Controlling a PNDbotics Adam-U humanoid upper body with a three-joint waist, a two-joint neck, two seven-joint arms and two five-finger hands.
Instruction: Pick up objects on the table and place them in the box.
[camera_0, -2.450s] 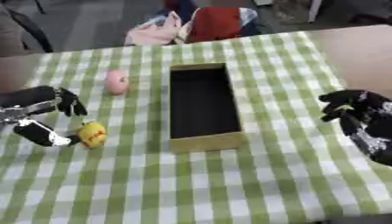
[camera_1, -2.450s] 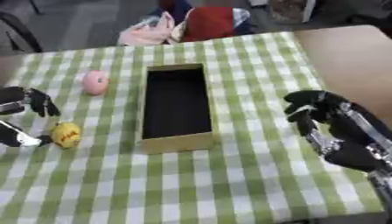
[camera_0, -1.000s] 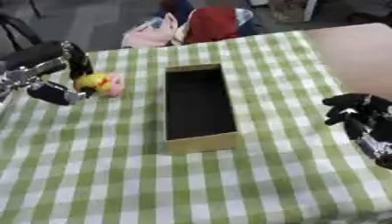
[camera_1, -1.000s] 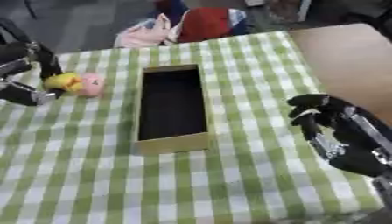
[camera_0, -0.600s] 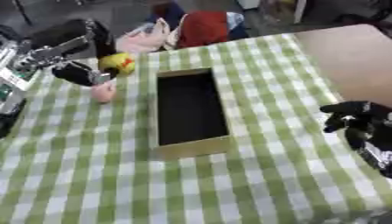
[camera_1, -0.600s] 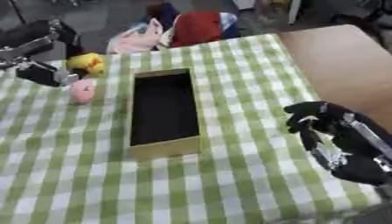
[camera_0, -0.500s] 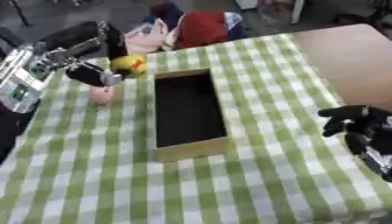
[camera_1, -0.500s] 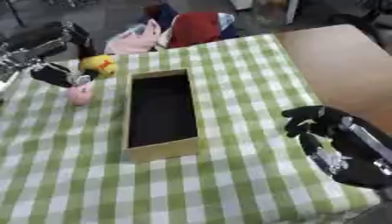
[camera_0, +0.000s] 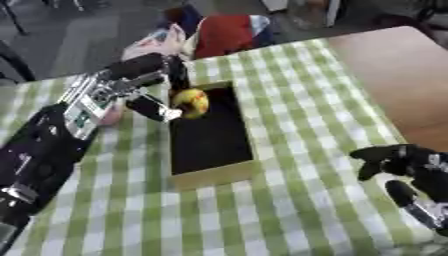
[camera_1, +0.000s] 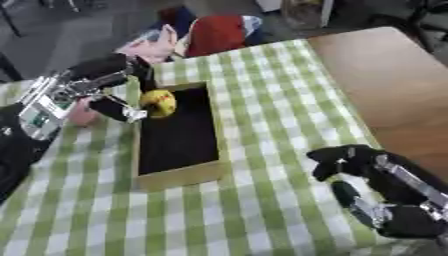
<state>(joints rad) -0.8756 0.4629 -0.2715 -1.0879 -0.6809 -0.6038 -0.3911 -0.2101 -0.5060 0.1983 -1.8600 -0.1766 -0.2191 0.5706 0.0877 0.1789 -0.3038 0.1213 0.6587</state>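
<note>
My left hand (camera_0: 144, 85) is shut on a small yellow toy (camera_0: 192, 102), pinched between thumb and fingers. It hangs over the far end of the long cardboard box (camera_0: 211, 173), whose dark inside shows nothing else. A pink object (camera_1: 81, 116) lies on the green checked cloth just left of the box, partly hidden behind my left arm. At the lower right my right hand (camera_1: 354, 165) rests above the cloth, fingers curled, holding nothing.
The green checked cloth (camera_0: 306, 115) covers most of the table; bare brown tabletop (camera_0: 402, 75) shows at the right. Beyond the far edge sit a pink bag (camera_0: 149, 42) and a red one (camera_0: 223, 32).
My left hand has carried the yellow toy from the cloth left of the box up and rightwards to above the box's far end. The camera has shifted too. The right hand has moved a little.
</note>
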